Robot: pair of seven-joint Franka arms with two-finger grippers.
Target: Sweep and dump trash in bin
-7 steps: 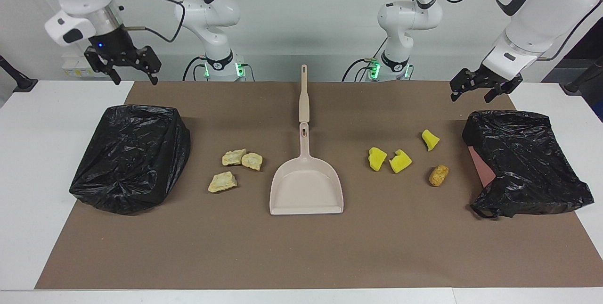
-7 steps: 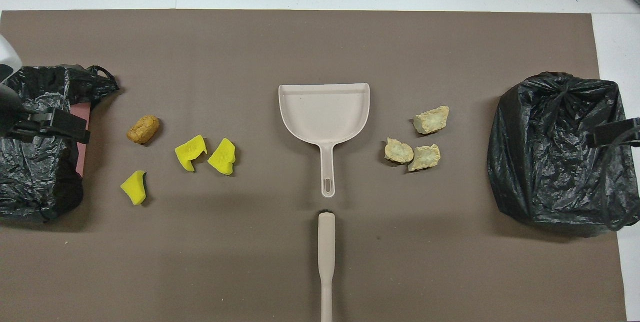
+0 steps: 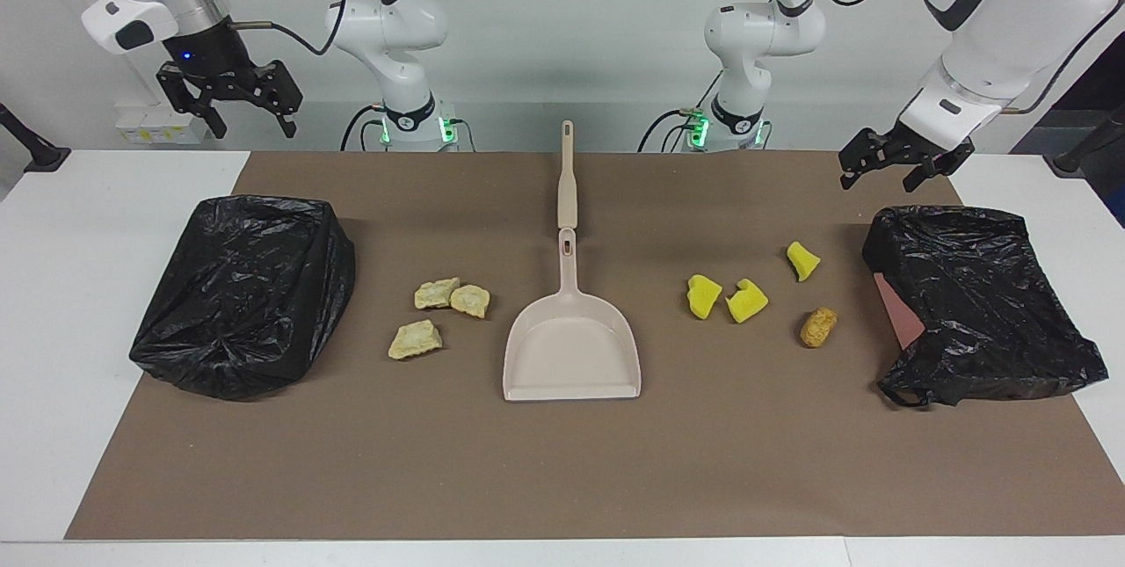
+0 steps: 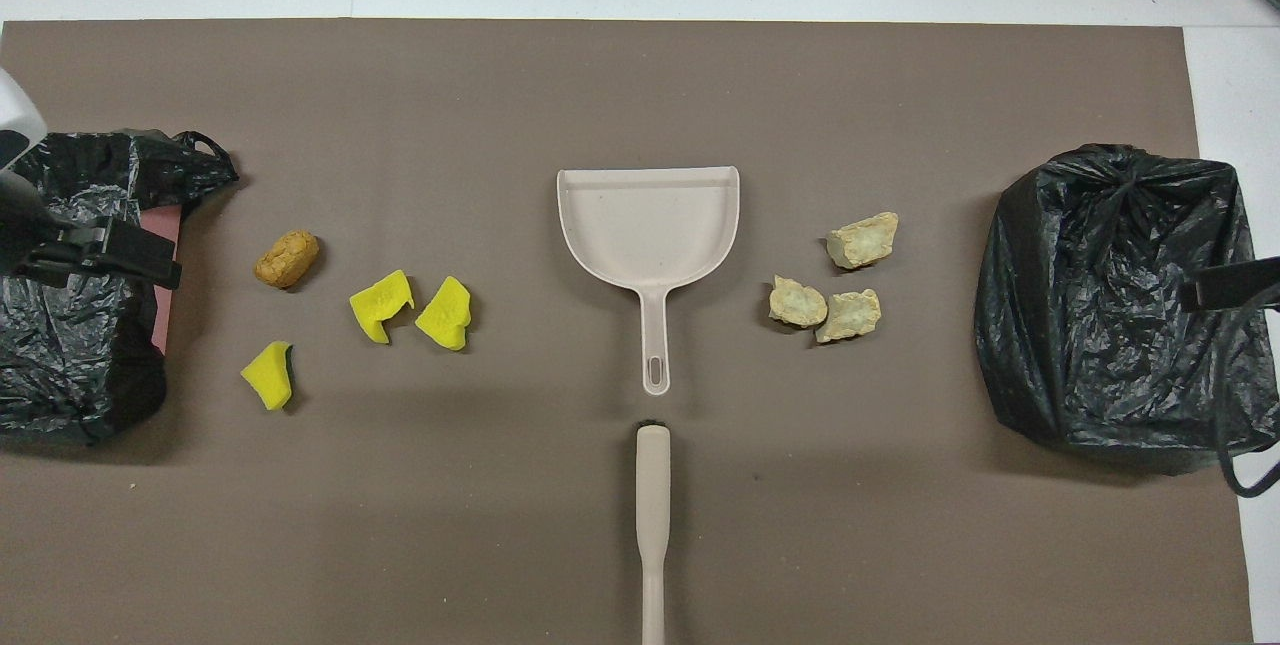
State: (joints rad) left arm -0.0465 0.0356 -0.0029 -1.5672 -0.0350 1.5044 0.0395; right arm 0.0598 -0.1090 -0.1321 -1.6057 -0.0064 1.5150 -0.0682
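While right gripper [image 3: 230, 106] lifted above bin [image 3: 246, 294], jaws spread, empty; left gripper [image 3: 905, 164] open over other bin [image 3: 980, 303]. Trash [image 3: 444, 312] untouched beside dustpan [image 3: 571, 352]; sweeping not begun.

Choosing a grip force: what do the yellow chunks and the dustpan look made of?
yellow chunks: likely soft foam or sponge, matte, with torn, irregular edges. dustpan: apparently rigid moulded plastic, beige, with a smooth, faintly glossy surface and thin, even walls.

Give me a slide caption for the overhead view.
Dustpan and brush centered, yellow chunks and tan chunks flanking.
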